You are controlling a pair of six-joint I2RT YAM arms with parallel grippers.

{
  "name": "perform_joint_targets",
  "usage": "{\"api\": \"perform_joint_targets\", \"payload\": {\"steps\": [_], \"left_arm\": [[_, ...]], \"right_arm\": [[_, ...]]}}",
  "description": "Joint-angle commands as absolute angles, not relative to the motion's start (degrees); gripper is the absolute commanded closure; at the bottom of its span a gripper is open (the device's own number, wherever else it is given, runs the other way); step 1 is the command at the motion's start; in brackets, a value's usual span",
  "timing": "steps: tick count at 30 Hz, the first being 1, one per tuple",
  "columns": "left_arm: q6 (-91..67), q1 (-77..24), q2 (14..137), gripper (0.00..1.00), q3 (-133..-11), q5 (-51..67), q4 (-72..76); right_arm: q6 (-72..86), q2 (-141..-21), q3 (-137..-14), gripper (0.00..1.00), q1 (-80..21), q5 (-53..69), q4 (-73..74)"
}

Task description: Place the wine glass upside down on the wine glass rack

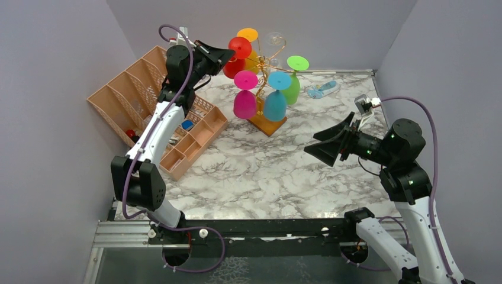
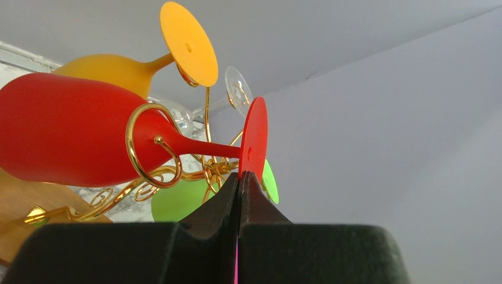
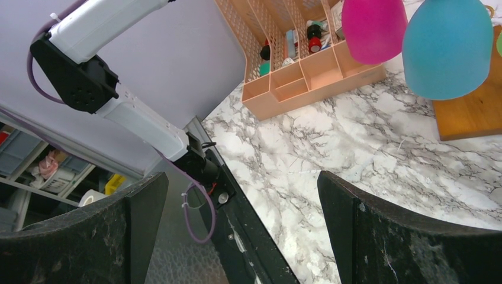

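The gold wire rack (image 1: 264,61) stands on its wooden base (image 1: 267,123) at the back middle. A red wine glass (image 1: 235,64) hangs upside down at its upper left. In the left wrist view its stem passes through a gold scroll ring (image 2: 144,149) and its bowl (image 2: 65,130) lies to the left. My left gripper (image 1: 227,55) is shut on the rim of the red glass's foot (image 2: 253,139). My right gripper (image 1: 324,145) is open and empty, held above the table on the right, apart from the rack.
Orange (image 1: 248,35), clear (image 1: 273,39), green (image 1: 291,87), pink (image 1: 244,102) and blue (image 1: 274,104) glasses hang on the rack. A peach mesh organiser (image 1: 151,97) stands at the back left. A small blue object (image 1: 323,90) lies at the back right.
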State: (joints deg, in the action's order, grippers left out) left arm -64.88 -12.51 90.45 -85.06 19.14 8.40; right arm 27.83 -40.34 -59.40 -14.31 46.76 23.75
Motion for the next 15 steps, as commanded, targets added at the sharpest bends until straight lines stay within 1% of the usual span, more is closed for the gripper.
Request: {"api": "perform_joint_targets", "payload": {"steps": [1,15], "left_arm": [[-62.7,-12.5,90.8,1.0,-88.0,16.9,10.3],[-61.0,-12.1,91.1,1.0,-88.4,15.7,9.2]], "right_arm": [[27.0,-39.9,-59.4,0.0,-14.6,45.4,24.9],[26.7,-39.7,-59.4,0.0,-14.6,45.3,25.0]]}}
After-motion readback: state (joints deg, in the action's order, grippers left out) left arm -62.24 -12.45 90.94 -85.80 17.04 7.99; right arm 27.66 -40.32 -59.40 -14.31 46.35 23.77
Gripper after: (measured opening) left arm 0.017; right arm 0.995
